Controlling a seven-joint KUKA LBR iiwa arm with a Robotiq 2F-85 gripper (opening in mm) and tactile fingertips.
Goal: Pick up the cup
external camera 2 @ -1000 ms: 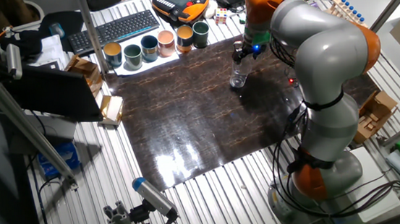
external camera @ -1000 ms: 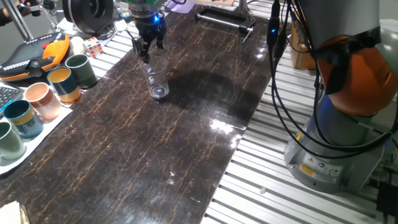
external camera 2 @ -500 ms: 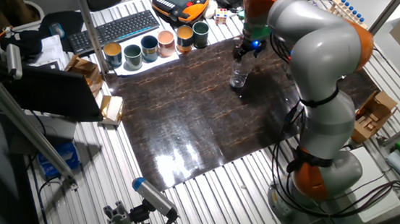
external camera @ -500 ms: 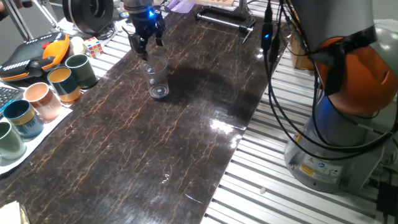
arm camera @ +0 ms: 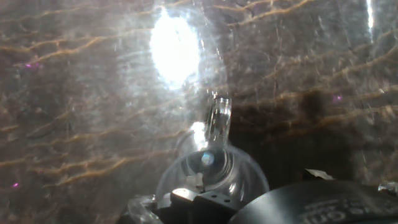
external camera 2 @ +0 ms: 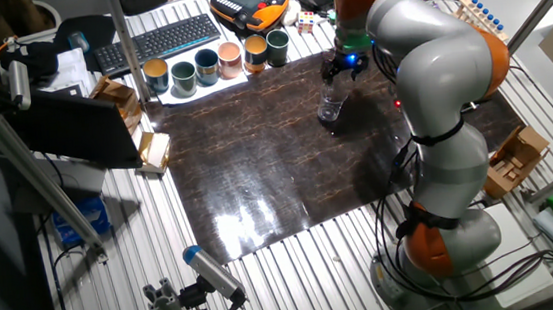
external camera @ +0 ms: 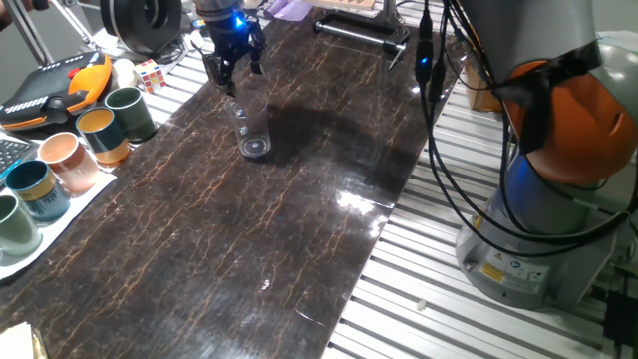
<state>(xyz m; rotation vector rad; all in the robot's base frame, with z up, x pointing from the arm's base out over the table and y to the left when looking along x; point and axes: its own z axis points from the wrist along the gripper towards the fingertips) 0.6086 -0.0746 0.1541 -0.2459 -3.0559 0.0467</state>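
Cup: clear tapered plastic, thick shiny base

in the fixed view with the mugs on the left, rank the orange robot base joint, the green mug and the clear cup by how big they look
1. Orange robot base joint, by far the largest.
2. Green mug.
3. Clear cup, only slightly smaller than the mug; its transparent walls are faint, so this is unsure.
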